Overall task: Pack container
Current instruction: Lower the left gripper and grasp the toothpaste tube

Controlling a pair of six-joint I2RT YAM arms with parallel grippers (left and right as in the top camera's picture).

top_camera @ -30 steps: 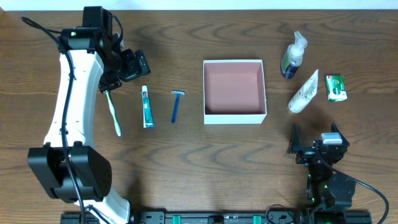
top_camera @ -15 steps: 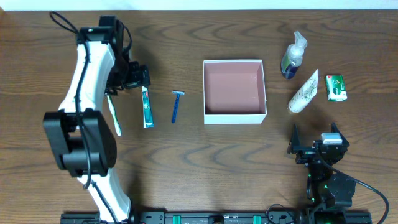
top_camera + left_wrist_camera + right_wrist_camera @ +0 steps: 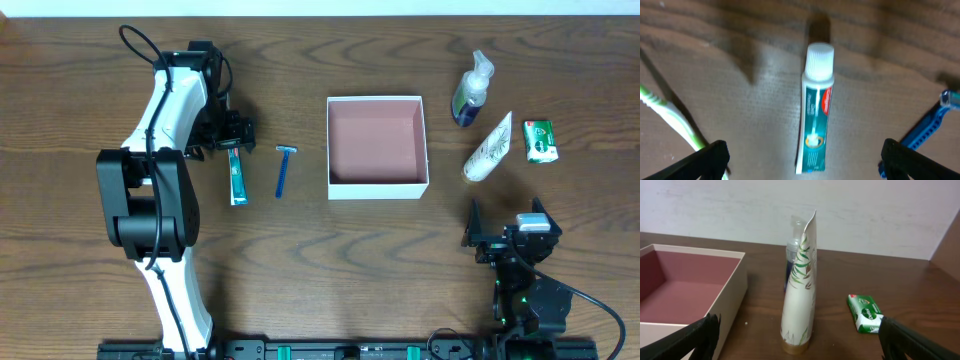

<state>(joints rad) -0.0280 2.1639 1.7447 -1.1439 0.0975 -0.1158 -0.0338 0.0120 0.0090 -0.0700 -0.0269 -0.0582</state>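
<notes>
The container sits at the centre of the overhead view, its pink floor showing. In the upper left, the left gripper hangs over the cap end of the toothpaste, jaws spread wide, 1 finger on each side and well clear of it, gripping nothing. A razor lies between toothpaste and container. At lower right, the right gripper is raised near the table edge, jaws wide apart and empty. A bottle, tube and packet lie upper right.

The left hand hangs at 10 o'clock, aimed down, fingers spread wide; the right hand sits at 4 o'clock, likewise spread.
</notes>
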